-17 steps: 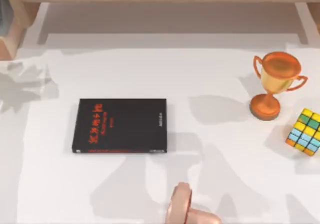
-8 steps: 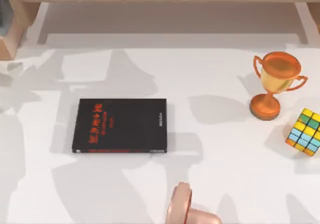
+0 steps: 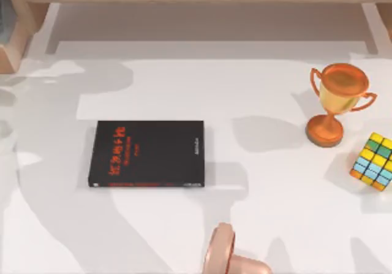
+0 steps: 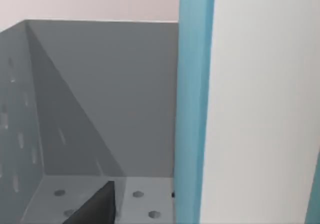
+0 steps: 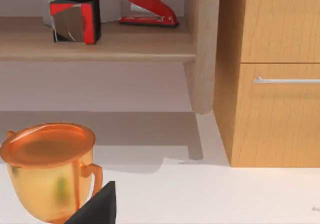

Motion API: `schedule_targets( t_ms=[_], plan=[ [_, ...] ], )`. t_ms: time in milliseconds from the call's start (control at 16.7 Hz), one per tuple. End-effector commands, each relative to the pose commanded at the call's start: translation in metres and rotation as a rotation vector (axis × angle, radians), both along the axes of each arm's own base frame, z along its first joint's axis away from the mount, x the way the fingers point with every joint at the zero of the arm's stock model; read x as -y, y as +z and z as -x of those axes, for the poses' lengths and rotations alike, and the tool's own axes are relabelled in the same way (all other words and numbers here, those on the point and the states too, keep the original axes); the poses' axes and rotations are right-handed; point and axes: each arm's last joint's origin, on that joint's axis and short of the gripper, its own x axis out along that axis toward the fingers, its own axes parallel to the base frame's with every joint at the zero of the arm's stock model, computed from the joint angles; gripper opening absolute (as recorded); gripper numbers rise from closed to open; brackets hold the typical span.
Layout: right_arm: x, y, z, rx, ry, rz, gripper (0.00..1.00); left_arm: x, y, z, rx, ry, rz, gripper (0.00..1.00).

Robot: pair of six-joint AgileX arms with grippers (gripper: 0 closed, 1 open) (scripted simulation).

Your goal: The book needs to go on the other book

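The left tool's state cannot be told; close before it the light blue, white-edged book (image 4: pixel 192 108) is seen upright inside a grey perforated holder (image 4: pixel 100 108). The flat black red-lettered book (image 3: pixel 147 153) is left open-faced on the white bench (image 3: pixel 263 225), ready for stacking.
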Motion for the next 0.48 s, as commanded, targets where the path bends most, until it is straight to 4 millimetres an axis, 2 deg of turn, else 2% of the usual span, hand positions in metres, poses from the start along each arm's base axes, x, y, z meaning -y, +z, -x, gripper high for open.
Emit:
schedule_targets(
  t_ms=[240, 480],
  plan=[
    [0.0, 0.0, 0.0, 0.0, 0.0, 0.0, 1.0, 0.002, -0.001, -0.001, -0.004, -0.002, 0.002, 1.0],
    [0.0, 0.0, 0.0, 0.0, 0.0, 0.0, 1.0, 0.001, 0.0, -0.015, 0.0, 0.0, 0.0, 1.0]
  ],
)
